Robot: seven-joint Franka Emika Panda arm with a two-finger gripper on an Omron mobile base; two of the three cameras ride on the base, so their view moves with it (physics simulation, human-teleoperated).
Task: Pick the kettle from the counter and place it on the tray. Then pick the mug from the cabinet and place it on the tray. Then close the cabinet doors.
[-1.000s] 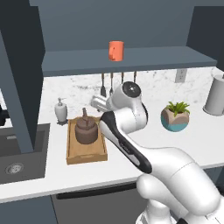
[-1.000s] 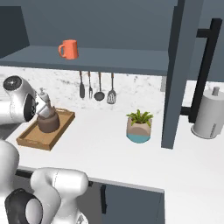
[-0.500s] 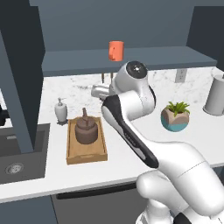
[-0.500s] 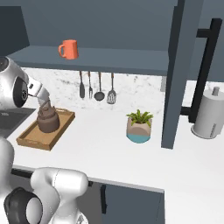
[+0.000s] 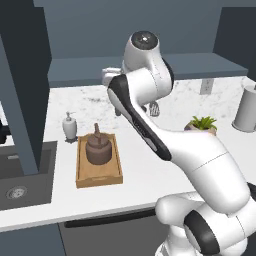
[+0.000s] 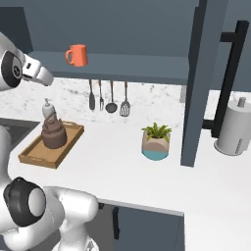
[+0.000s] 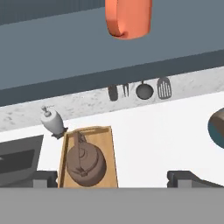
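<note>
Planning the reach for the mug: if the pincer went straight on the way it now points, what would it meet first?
Probably the back of the counter or the wall below the cabinet shelf, which sits high in the hand view; depth is unclear.

Arm: raised from just above the kettle (image 5: 98, 148) at centre-left of the left base view to the upper centre of the frame, level with the cabinet (image 5: 200, 67) shelf edge.

Gripper (image 6: 41, 75): formerly over the tray (image 6: 35, 158) at the left edge of the right base view; now at upper left of that frame, left of the mug (image 6: 77, 55) and apart from it.

Kettle: no longer under the jaws; stands on the tray unheld.
</note>
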